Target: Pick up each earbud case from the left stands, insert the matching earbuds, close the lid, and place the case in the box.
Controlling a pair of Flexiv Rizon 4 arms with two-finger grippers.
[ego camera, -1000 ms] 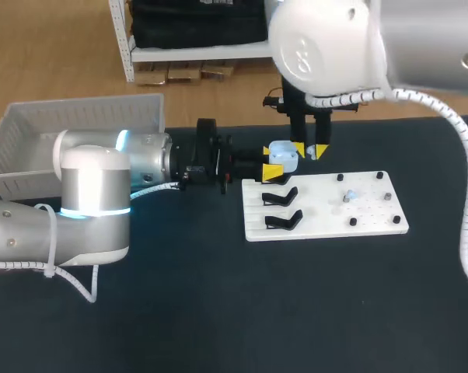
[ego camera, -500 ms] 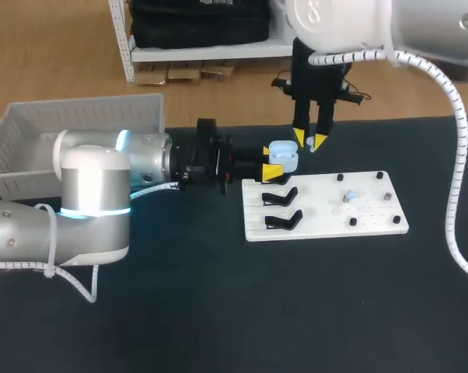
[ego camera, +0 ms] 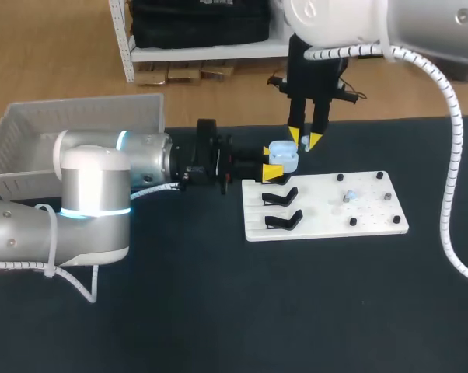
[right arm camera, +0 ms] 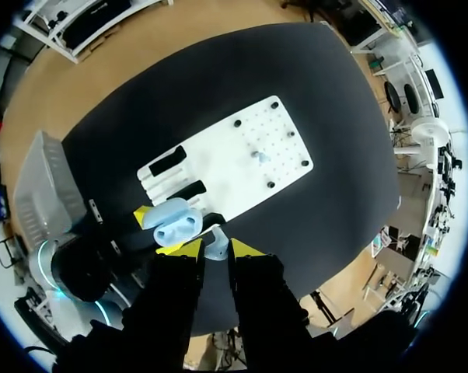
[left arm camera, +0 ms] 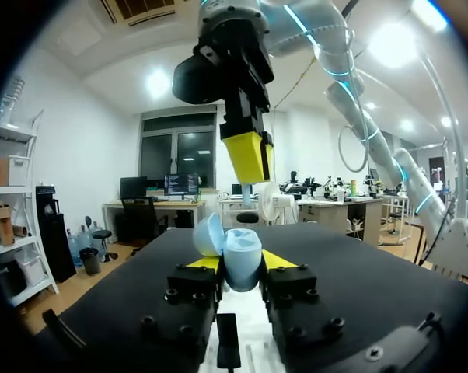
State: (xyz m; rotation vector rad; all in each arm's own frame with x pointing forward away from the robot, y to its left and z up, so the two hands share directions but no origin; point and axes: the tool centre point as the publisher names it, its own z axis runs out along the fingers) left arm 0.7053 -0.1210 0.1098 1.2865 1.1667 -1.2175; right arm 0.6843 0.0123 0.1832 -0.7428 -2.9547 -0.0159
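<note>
My left gripper (ego camera: 274,162) is shut on a light blue earbud case (ego camera: 284,155) with its lid open, held just beyond the white board's (ego camera: 327,221) far left corner. In the left wrist view the case (left arm camera: 235,252) sits between the yellow tips. My right gripper (ego camera: 303,140) hangs fingers-down just above and to the right of the case, shut on a small pale earbud (right arm camera: 216,248). In the right wrist view the open case (right arm camera: 172,221) lies close ahead of the tips. Another earbud (ego camera: 348,196) rests on the board.
Three black stands (ego camera: 281,196) (ego camera: 284,221) sit on the board's left part and small black pegs on its right. A pale plastic basket (ego camera: 78,124) stands at the table's far left, behind my left arm.
My right gripper has shifted slightly beside the case. The left arm and the case have stayed still.
</note>
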